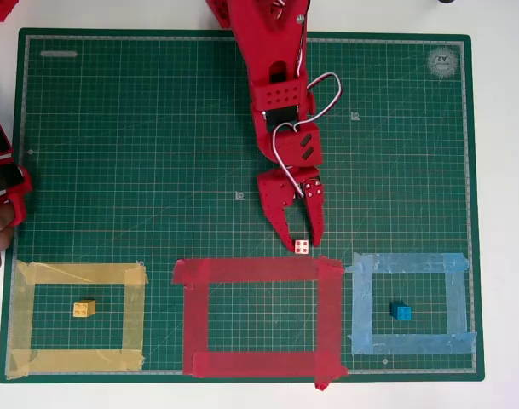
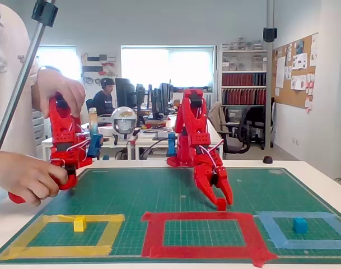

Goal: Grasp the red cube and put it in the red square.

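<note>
- Red cube (image 1: 302,246) low in the middle of the overhead view, on the green cutting mat (image 1: 140,153), just above the top strip of the red square (image 1: 259,271) and outside it; pale dotted face turned up toward the camera, edges roughly square with the mat grid; no long axis to tell, about as wide as tall.
- Red tool (image 1: 299,239) pointing down the frame toward the red square, tips on either side of the cube; clamped or merely close around it, cannot tell.
- Same tool (image 2: 220,204) in the fixed view slanting down with tips at the mat, right at the far strip of the red square (image 2: 199,216); cube not made out there.
- Round pale emblem in the mat's upper right corner, lettering too small to read.
- Yellow tape square (image 1: 76,274) at lower left, holding a yellow cube (image 1: 83,308) near its middle.
- Light-blue tape square (image 1: 410,264) at lower right, holding a blue cube (image 1: 401,312) inside.
- Red square's inside bare green mat.
- White surface (image 1: 498,170) around the mat.
</note>
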